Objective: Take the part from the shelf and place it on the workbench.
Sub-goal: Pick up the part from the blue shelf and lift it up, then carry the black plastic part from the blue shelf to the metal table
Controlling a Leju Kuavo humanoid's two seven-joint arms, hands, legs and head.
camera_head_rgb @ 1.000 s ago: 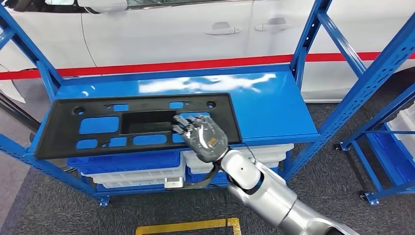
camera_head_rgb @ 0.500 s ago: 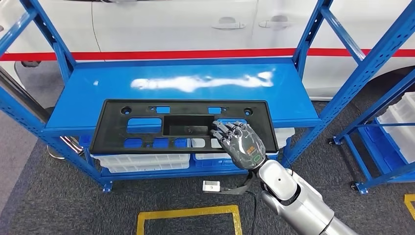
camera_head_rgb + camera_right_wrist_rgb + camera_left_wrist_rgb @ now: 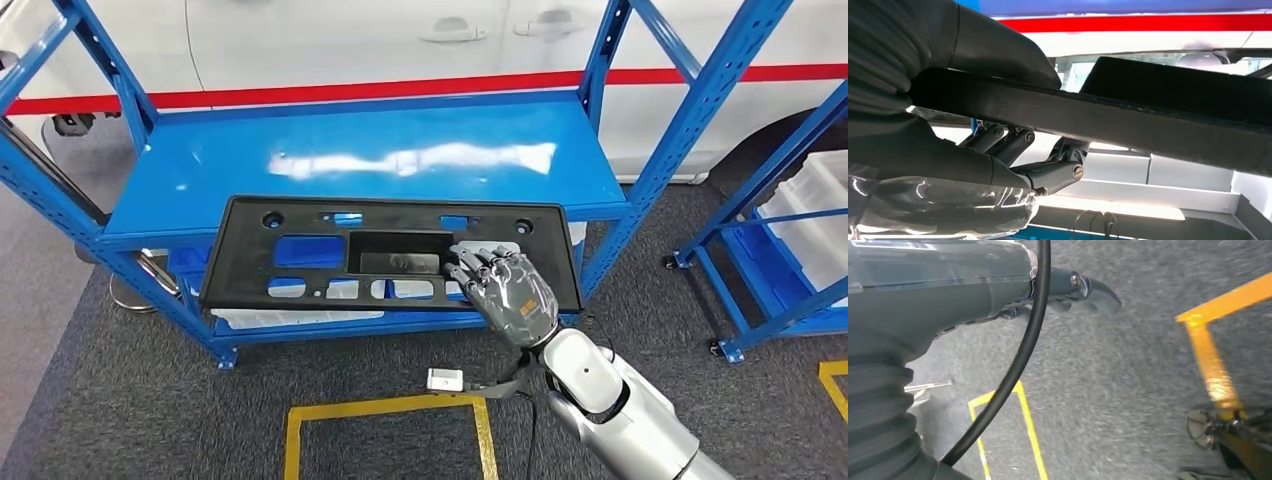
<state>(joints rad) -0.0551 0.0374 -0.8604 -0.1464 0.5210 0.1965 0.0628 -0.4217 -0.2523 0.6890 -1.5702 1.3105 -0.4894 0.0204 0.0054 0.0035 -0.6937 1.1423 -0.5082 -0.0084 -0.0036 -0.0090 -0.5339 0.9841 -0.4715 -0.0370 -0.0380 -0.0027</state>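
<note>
The right hand (image 3: 510, 293) grips the black panel (image 3: 390, 255) near its right end, now drawn past the shelf's (image 3: 380, 155) front edge (nearly free). The left hand (image 3: 1068, 287) hangs with nothing in it, fingers unclear.

White car (image 3: 330, 45), yellow floor tape (image 3: 385, 408), white bins (image 3: 820, 215)

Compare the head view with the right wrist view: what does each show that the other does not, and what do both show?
Head view alone: the whole black part with its cut-outs, the blue shelf, the yellow floor marking and the silver right arm.
Right wrist view alone: the thumb on one face of the part's edge and the fingers on the other.
Both: the right hand holding the part, and the red stripe behind.
</note>
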